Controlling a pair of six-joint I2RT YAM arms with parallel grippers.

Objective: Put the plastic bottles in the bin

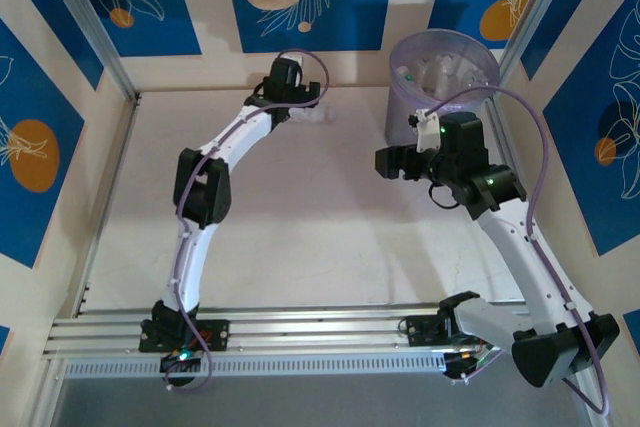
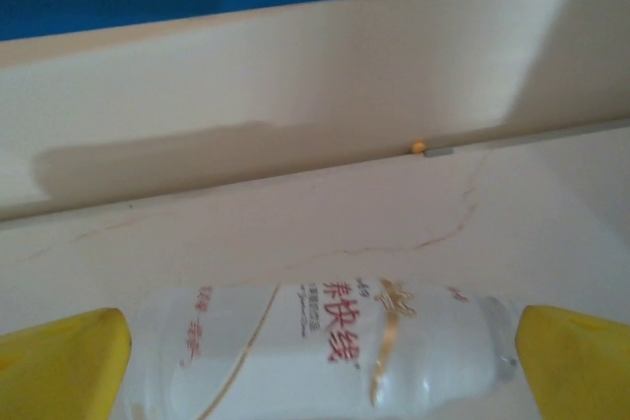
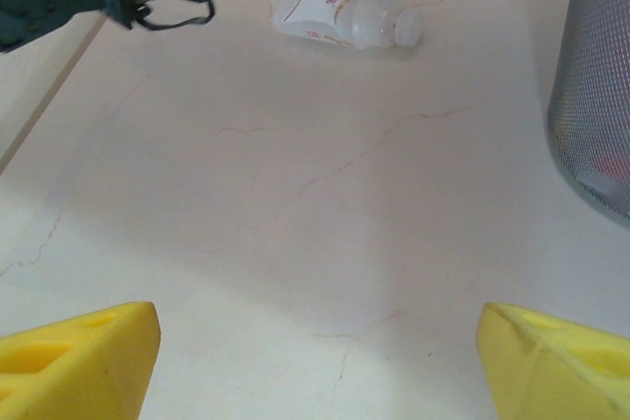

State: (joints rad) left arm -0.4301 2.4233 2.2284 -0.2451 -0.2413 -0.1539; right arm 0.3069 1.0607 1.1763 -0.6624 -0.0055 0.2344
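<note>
Bracketing the bottle (image 2: 295,336) end to end at the table's (image 1: 330,247) far edge with wide-open left gripper (image 2: 320,376), likely needing a wrist turn, with right gripper (image 3: 320,361) open, empty.

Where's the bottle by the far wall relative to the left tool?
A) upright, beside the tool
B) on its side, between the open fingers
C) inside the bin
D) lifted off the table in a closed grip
B: the bottle lies on its side between the yellow fingers of the left tool, which stand wide open, one at each end of it.
</note>
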